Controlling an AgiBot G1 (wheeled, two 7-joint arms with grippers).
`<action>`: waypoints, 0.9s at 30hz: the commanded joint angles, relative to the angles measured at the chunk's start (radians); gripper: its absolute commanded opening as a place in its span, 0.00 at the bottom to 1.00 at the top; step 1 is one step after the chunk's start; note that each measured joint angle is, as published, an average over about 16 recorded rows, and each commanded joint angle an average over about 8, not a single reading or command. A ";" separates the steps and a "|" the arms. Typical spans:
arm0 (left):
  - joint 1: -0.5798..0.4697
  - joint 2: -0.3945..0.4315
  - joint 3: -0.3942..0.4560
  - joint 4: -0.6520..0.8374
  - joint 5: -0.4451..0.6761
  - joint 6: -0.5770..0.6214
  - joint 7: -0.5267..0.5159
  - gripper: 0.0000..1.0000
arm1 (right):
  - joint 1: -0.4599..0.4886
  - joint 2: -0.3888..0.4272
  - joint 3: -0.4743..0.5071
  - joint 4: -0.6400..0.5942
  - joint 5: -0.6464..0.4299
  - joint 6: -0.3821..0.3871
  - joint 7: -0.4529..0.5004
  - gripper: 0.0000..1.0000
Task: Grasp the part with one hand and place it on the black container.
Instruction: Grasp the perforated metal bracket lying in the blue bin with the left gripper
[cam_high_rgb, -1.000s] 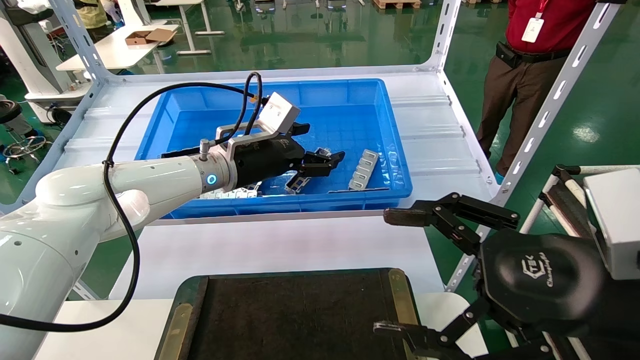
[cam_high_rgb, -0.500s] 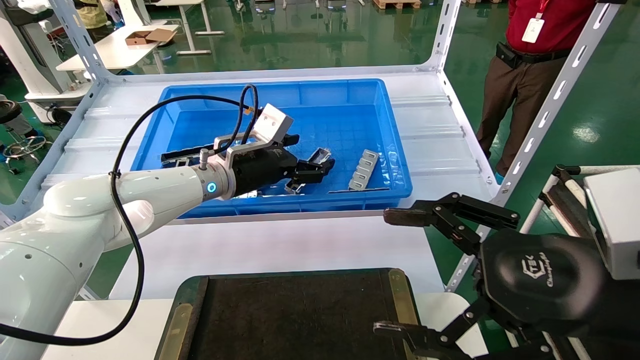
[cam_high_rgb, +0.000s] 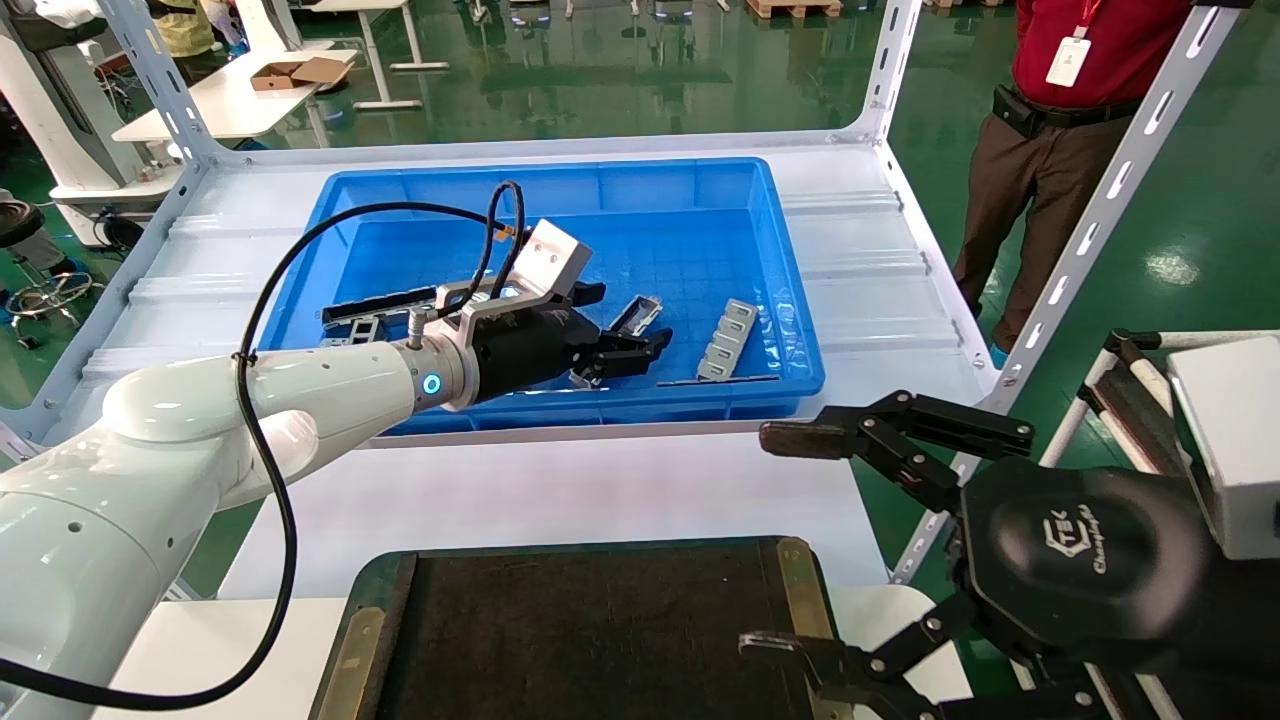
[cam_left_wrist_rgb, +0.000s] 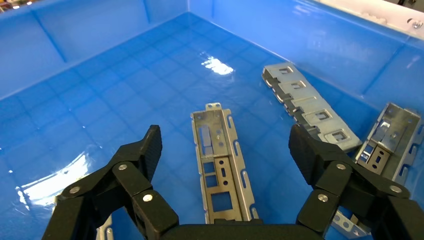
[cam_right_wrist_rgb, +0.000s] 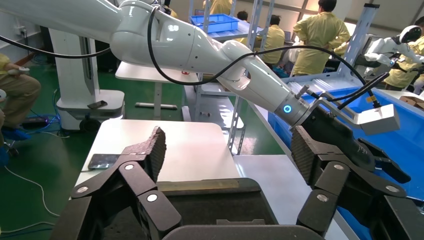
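The part (cam_high_rgb: 645, 306) is a slim silver channel lying on the floor of the blue bin (cam_high_rgb: 560, 415). In the left wrist view the part (cam_left_wrist_rgb: 222, 165) lies lengthwise between the fingers. My left gripper (cam_high_rgb: 632, 322) is open and low over it, its fingers (cam_left_wrist_rgb: 150, 150) standing apart on either side without touching it (cam_left_wrist_rgb: 226, 140). The black container (cam_high_rgb: 590, 630) lies at the near edge, bare. My right gripper (cam_high_rgb: 780, 543) is open and empty, parked over the container's right side; it also shows in the right wrist view (cam_right_wrist_rgb: 230, 150), with the container (cam_right_wrist_rgb: 200, 200) below.
A flat plate with square holes (cam_high_rgb: 727, 340) lies right of the part, also in the left wrist view (cam_left_wrist_rgb: 307, 107), with another channel (cam_left_wrist_rgb: 392, 135) beside it. More parts (cam_high_rgb: 380, 305) lie at the bin's left. A person (cam_high_rgb: 1060, 100) stands beyond the shelf post (cam_high_rgb: 1110, 190).
My left gripper has drawn back a little toward me and sunk lower over the part, still open. The right gripper has barely shifted.
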 joint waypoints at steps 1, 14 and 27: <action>0.003 0.000 0.011 -0.004 -0.007 -0.005 -0.006 0.00 | 0.000 0.000 0.000 0.000 0.000 0.000 0.000 0.00; 0.019 -0.002 0.060 0.000 -0.061 -0.038 -0.007 0.00 | 0.000 0.000 -0.001 0.000 0.001 0.000 -0.001 0.00; 0.016 -0.003 0.101 0.005 -0.111 -0.047 -0.008 0.00 | 0.000 0.001 -0.002 0.000 0.001 0.001 -0.001 0.00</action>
